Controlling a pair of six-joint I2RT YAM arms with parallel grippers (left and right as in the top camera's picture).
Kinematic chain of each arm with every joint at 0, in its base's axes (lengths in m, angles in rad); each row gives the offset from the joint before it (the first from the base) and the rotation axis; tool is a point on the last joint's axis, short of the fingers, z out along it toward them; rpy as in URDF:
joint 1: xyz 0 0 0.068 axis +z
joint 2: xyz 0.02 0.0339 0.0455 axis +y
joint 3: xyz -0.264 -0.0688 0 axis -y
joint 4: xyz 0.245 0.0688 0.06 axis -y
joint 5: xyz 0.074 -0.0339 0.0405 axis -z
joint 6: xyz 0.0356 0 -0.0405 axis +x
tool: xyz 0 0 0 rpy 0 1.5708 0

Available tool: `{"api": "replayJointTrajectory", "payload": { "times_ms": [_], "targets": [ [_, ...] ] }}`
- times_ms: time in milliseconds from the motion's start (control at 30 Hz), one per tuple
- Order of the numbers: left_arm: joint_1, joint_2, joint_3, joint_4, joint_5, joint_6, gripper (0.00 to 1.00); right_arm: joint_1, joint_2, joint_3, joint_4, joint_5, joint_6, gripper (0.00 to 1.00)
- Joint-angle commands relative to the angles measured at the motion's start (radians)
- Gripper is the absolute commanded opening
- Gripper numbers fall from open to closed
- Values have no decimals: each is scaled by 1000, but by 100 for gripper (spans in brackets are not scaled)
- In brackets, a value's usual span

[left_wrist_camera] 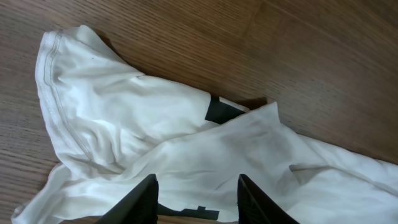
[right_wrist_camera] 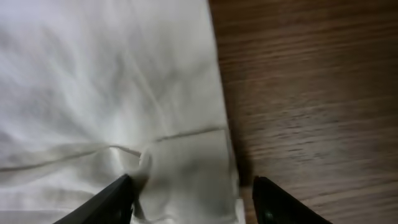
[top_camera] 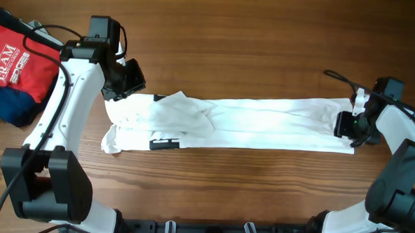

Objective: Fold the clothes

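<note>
Shows the white shirt (top_camera: 263, 122) stretched as a long narrow band along the middle of the wooden table (top_camera: 231, 47), fairly smooth over its right half and bunched into loose folds at its left end. Carries a small black label patch (top_camera: 165, 143) on the near edge of that rumpled left part. Reveals, from the left wrist, a stitched hem curling round the crumpled end and a black block of print (left_wrist_camera: 224, 111) peeking out from under an overlapping flap of the shirt. Places the left gripper (top_camera: 125, 79) over the shirt's far left corner, jaws spread apart and pinching nothing, with cloth lying below the gap between its dark fingers (left_wrist_camera: 144, 200). Places the right gripper (top_camera: 347, 126) at the shirt's right end, jaws likewise wide, straddling the shirt's straight side edge: one finger (right_wrist_camera: 109, 202) against a small pucker of fabric, the other over bare wood just beside the cloth. Cannot tell whether that finger presses the pucker or only touches it. Leaves, well off from the shirt's left end, a red folded garment (top_camera: 17, 59) with white lettering, lying on top of a navy folded garment (top_camera: 11, 111).
</note>
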Motion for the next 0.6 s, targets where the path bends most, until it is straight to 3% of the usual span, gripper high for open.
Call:
{"api": "replayJointTrajectory", "payload": {
  "times_ms": [0,133,167,200,233,400,567],
  "targets": [
    [-3,-8,3,-1,11,9,41,-5,49,-12,14,-96,-31,62],
    [-3,-8,3,-1,11,9,41,-5,54,-12,23,-183,-66,49],
    [-3,-8,3,-1,11,9,41,-5,54,-12,23,-183,-66,40],
    [-3,-8,3,-1,11,9,41,-5,54,-12,23,-183,-65,17],
    [-3,-8,3,-1,11,9,41,-5,54,-12,24,-183,-61,10],
    [-3,-8,3,-3,12,9,41,-6,53,-10,37,-85,86,4],
    [-3,-8,3,-13,11,9,41,-35,52,75,-53,176,265,4]
  ]
}}
